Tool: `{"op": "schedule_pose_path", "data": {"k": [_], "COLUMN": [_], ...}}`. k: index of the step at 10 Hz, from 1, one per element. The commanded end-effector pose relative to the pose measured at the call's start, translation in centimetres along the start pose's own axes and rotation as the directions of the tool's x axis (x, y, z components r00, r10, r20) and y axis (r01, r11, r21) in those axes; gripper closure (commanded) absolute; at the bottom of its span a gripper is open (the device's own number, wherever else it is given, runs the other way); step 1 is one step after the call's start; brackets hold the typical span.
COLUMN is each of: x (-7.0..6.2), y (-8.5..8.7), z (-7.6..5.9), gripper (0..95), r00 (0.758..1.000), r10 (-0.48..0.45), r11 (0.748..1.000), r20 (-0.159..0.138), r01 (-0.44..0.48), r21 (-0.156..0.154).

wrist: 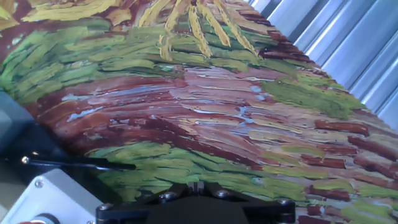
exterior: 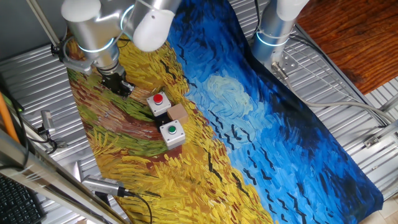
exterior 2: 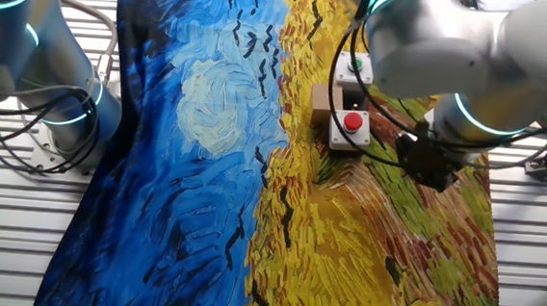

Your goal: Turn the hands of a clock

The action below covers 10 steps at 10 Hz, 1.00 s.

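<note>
- One fixed view: a silver-white robot arm with a glowing blue ring reaches in from the upper left, its black two-finger gripper hanging over the yellow-and-brown part of a painted cloth — swirling blue sky on one side, yellow field on the other — that covers the table. Near the gripper, toward the middle of the cloth, sits a white box with a red push-button. Just beside it are a small tan wooden block and a white box with a green push-button. Whether the fingers are apart or together cannot be told here. A second silver arm base stands at the top edge.
- The other fixed view: the same arm enters from the upper right; its gripper hangs over green and brown brushstrokes, near the red-button box, apart from it. The green-button box is partly hidden behind the arm. The finger gap cannot be made out.
- Hand view: the camera looks down at green, brown and pink brushstrokes; the black gripper body fills the bottom edge, fingertips not visible. A corner of a white box shows at lower left.
- No clock can be made out in any view — its place cannot be told.
</note>
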State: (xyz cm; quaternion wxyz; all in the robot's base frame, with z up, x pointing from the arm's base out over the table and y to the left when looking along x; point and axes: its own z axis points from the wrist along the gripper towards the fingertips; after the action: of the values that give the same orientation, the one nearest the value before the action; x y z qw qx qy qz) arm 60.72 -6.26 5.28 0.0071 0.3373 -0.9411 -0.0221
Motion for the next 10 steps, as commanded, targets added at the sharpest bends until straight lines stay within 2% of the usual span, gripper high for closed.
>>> {"op": "schedule_pose_path", "data": {"k": [1, 2, 4, 5, 6, 7, 10], "x": [0.7, 1.5, 2.7, 3.3, 3.3, 3.3, 3.3], "y": [-2.4, -4.3, -6.2, -6.9, -6.9, -6.8, -6.8], "z": [-0.1, -0.3, -0.2, -0.2, -0.2, -0.2, -0.2], "gripper": [95.0, 95.0, 95.0, 95.0, 95.0, 95.0, 95.0], "r00": [0.998, 1.000, 0.998, 0.999, 1.000, 1.000, 0.999], "r10": [0.055, 0.005, -0.057, -0.036, -0.017, 0.017, 0.030], "r11": [0.998, 1.000, 0.998, 0.999, 1.000, 0.999, 0.999], "r20": [0.005, 0.006, 0.004, -0.010, -0.025, -0.022, -0.022], "r01": [-0.055, -0.005, 0.057, 0.036, 0.017, -0.017, -0.029], "r21": [-0.010, -0.009, -0.008, 0.008, 0.026, 0.027, 0.028]}}
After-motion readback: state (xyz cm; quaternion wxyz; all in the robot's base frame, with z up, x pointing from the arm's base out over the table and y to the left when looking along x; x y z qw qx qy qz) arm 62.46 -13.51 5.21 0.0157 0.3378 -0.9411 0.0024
